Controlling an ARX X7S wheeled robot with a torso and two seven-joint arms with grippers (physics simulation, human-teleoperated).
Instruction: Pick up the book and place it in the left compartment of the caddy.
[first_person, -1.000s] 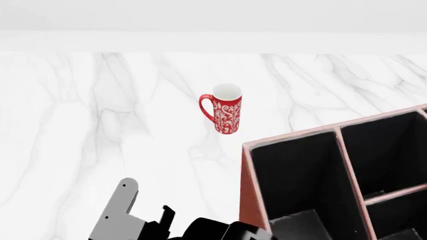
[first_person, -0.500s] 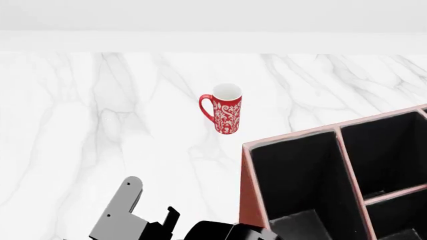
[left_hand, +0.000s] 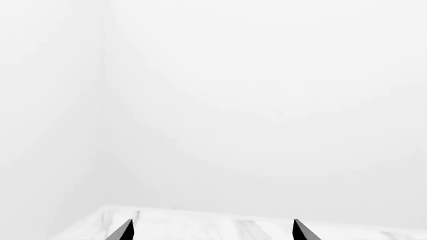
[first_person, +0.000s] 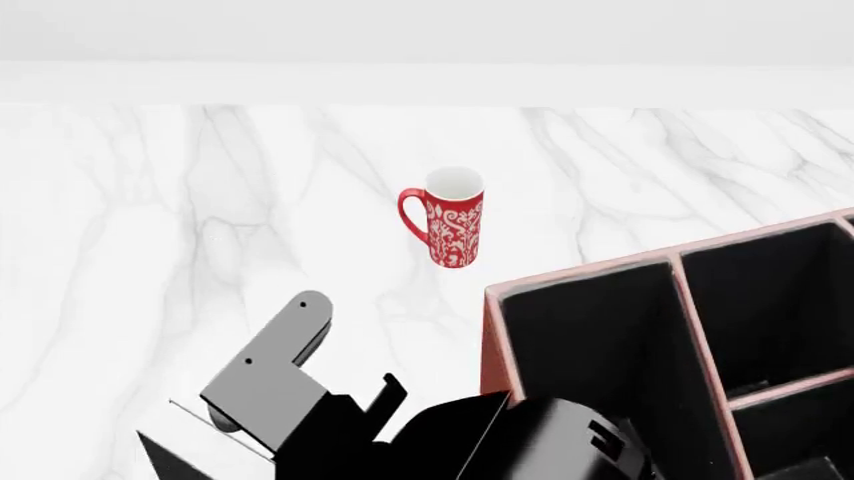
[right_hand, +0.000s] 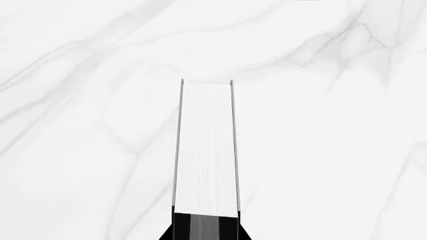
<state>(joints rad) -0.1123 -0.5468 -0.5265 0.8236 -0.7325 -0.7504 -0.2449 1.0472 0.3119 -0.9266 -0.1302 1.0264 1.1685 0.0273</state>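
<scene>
R gripper (right_hand: 205, 227) clamped on book (right_hand: 206, 150), page edges out, lower centre of wrist frame, so it drops edgewise into caddy (first_person: 491, 380) left compartment (first_person: 601, 350). L gripper (left_hand: 210, 232) open, empty.

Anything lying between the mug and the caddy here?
Nothing. In the head view, only bare marble table separates the mug from the caddy.

Open marble table (first_person: 200, 220) left of the caddy (first_person: 501, 370) — only a mug (first_person: 451, 217) stands there.
</scene>
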